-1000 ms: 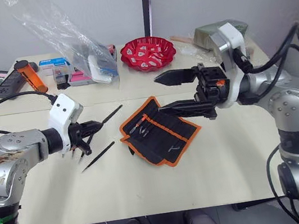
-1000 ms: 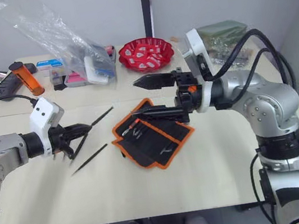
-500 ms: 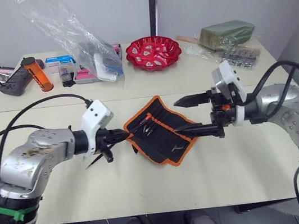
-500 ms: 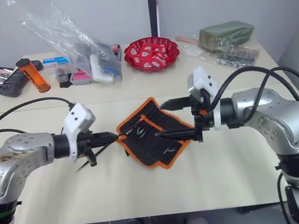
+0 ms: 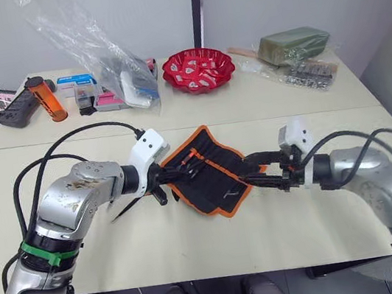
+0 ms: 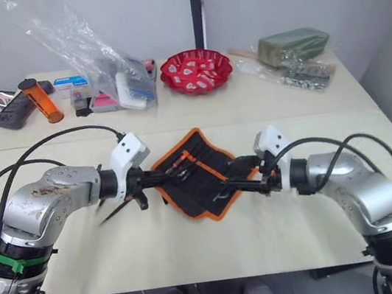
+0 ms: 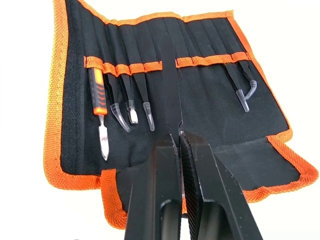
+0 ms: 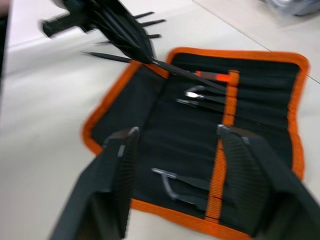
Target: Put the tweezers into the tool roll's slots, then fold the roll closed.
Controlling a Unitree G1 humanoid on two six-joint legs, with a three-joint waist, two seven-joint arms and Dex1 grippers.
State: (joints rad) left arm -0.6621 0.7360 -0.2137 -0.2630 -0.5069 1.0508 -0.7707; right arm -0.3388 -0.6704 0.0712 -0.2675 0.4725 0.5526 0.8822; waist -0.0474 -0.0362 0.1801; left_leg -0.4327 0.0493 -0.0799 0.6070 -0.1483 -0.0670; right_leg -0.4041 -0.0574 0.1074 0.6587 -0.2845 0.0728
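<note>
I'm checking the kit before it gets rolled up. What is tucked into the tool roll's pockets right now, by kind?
Orange-handled tool: 1
Black tweezers beside it: 3
Black tweezers past the centre fold: 2
Total: 6

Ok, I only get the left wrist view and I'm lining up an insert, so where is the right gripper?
Observer: The right gripper is open, low over the tool roll at its edge on the robot's right.
Operator: Any tweezers lying outside the roll?
Observer: Yes, loose tweezers lie on the table beside the left gripper.
Operator: Am I actually holding a pair?
Observer: The right wrist view shows long tweezers reaching from your shut fingers out over the roll's pockets.
</note>
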